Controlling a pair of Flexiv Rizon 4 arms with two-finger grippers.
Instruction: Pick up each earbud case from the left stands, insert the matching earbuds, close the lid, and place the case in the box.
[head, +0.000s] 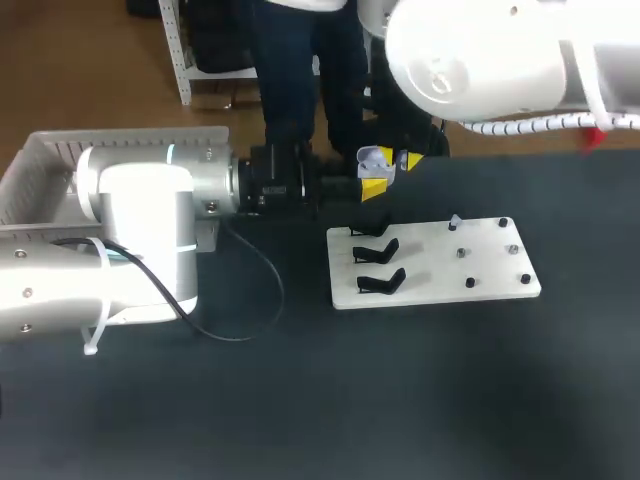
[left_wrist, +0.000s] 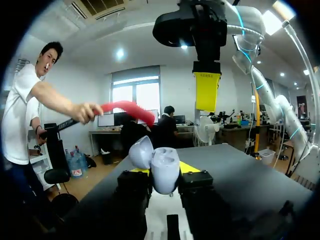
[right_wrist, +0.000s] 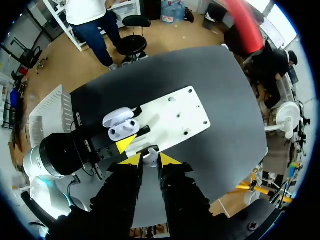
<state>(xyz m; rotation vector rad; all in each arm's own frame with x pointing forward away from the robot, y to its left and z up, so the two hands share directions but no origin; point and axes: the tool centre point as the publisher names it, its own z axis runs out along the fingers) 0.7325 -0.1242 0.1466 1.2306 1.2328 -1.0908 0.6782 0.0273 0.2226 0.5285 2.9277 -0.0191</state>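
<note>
The left arm (head: 130, 230) reached in level over the desk (head: 400, 400), and its gripper (left_wrist: 165, 171) had its fingers closed on an earbud case (left_wrist: 159, 164), one yellow tip touching each side. The case was pale, its lid (left_wrist: 140, 151) was tipped open, and it was held up off the desk, just beyond the far-left corner of the white stand board (head: 440, 270).

The right arm (head: 480, 60) came in from the far right, and its gripper (right_wrist: 149, 160) pointed down beside the open case. Its fingers stood only a narrow gap apart and pinched a small white earbud (right_wrist: 149, 155) between the yellow tips. In the left wrist view one of those yellow tips (left_wrist: 206, 90) hung above the case, apart from it.

The board lay flat on the desk right of the middle. Three black stands (head: 380, 282) stood in a column along its left part, and none of them carried a case. Several small dark pegs (head: 470, 283) dotted its right part.

A white slatted box (head: 40, 165) sat at the far left of the desk, partly behind the left arm. A black cable (head: 265, 290) looped from that arm down onto the desk.
</note>
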